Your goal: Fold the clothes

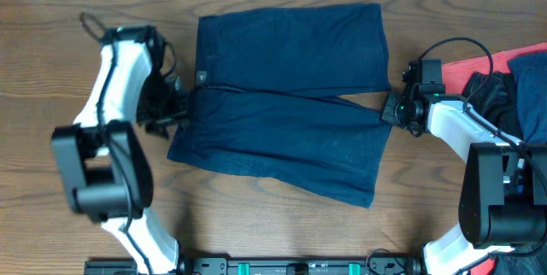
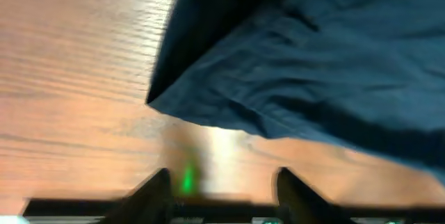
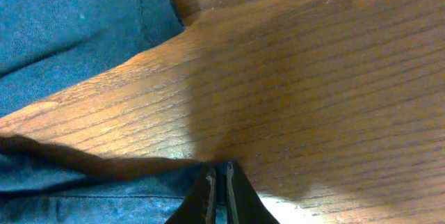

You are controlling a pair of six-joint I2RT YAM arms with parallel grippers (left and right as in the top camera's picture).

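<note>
The dark navy shorts [image 1: 286, 113] lie spread flat on the wooden table, waistband to the left and both legs pointing right. My left gripper [image 1: 173, 104] is at the waistband's left edge; in the left wrist view [image 2: 222, 190] its fingers are open and empty, with the shorts' edge [image 2: 313, 64] just ahead. My right gripper [image 1: 393, 109] is at the hem corner of the nearer leg. In the right wrist view [image 3: 217, 181] its fingers are pressed together on the edge of the shorts' fabric [image 3: 83, 182].
A bright red cloth [image 1: 472, 68], a black crinkled garment [image 1: 491, 96] and a blue fabric piece [image 1: 532, 96] lie piled at the right edge behind my right arm. The table's far edge runs along the top.
</note>
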